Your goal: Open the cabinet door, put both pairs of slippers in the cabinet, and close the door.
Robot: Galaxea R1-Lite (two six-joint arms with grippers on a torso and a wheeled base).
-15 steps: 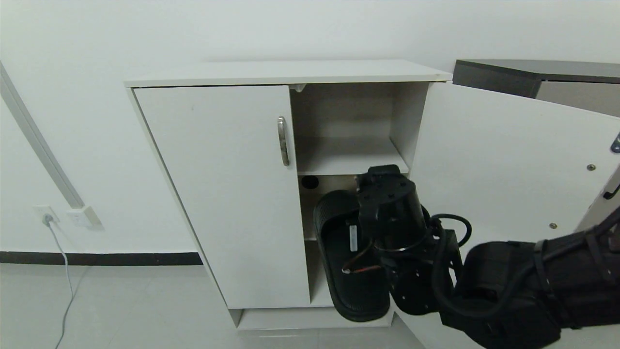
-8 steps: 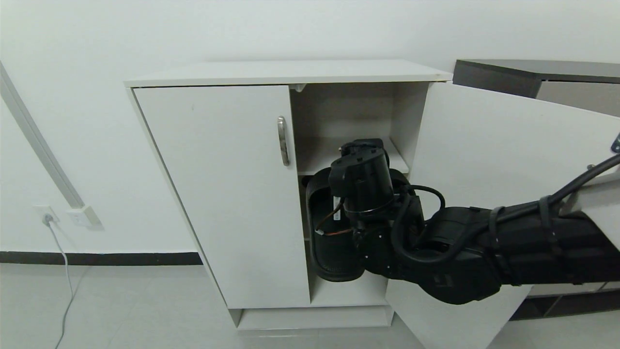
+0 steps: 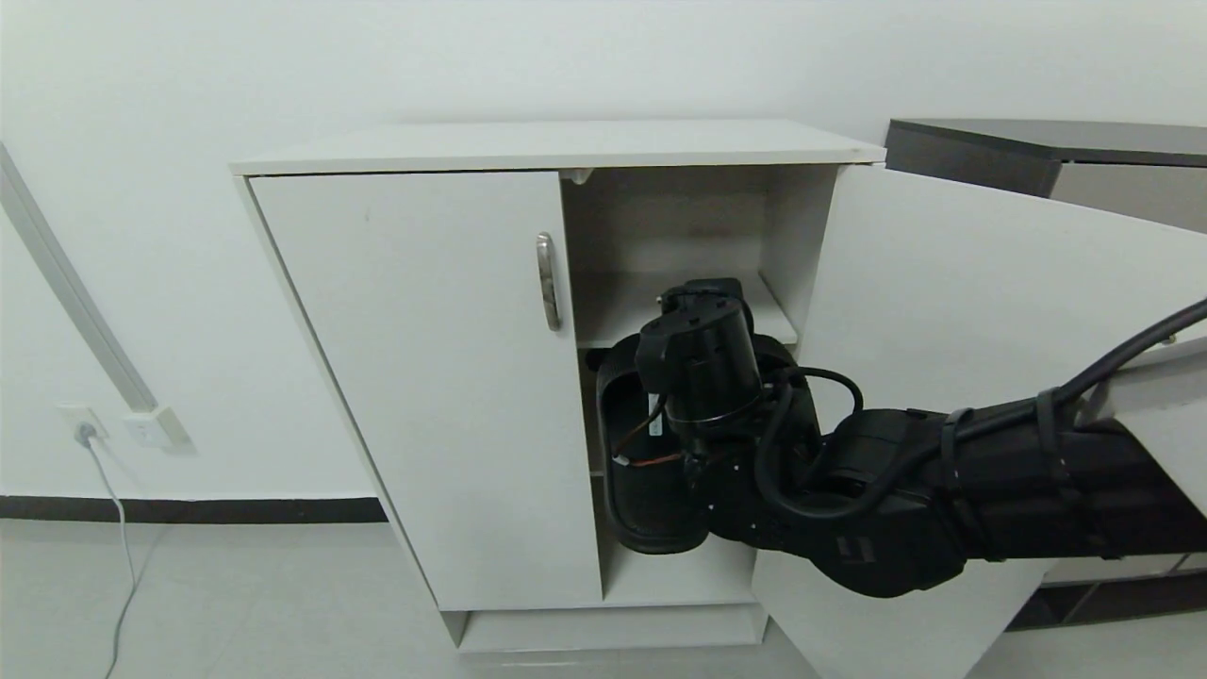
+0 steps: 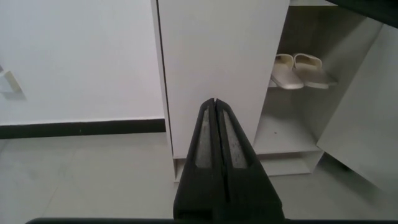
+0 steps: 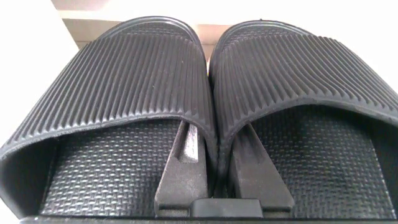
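Observation:
The white cabinet (image 3: pixel 556 141) has its left door (image 3: pixel 424 377) shut and its right door (image 3: pixel 981 283) swung wide open. My right gripper (image 5: pixel 217 165) is shut on the pair of black slippers (image 5: pixel 205 81), one finger inside each slipper pinching their touching inner walls. In the head view the black slippers (image 3: pixel 641 490) hang toe-up in the opening below the upper shelf (image 3: pixel 613 306), partly hidden by my right wrist. A beige pair (image 4: pixel 301 70) lies on the middle shelf inside. My left gripper (image 4: pixel 214 102) is shut and holds nothing, low over the floor facing the cabinet.
The open door juts out toward the right side of the opening. A grey-topped unit (image 3: pixel 1037 141) stands behind it. A wall socket with a cable (image 3: pixel 85 434) is at the far left. Bare floor (image 3: pixel 236 604) lies before the shut door.
My right arm has moved the black slippers farther into the opening. The head camera shifted slightly in the last half second.

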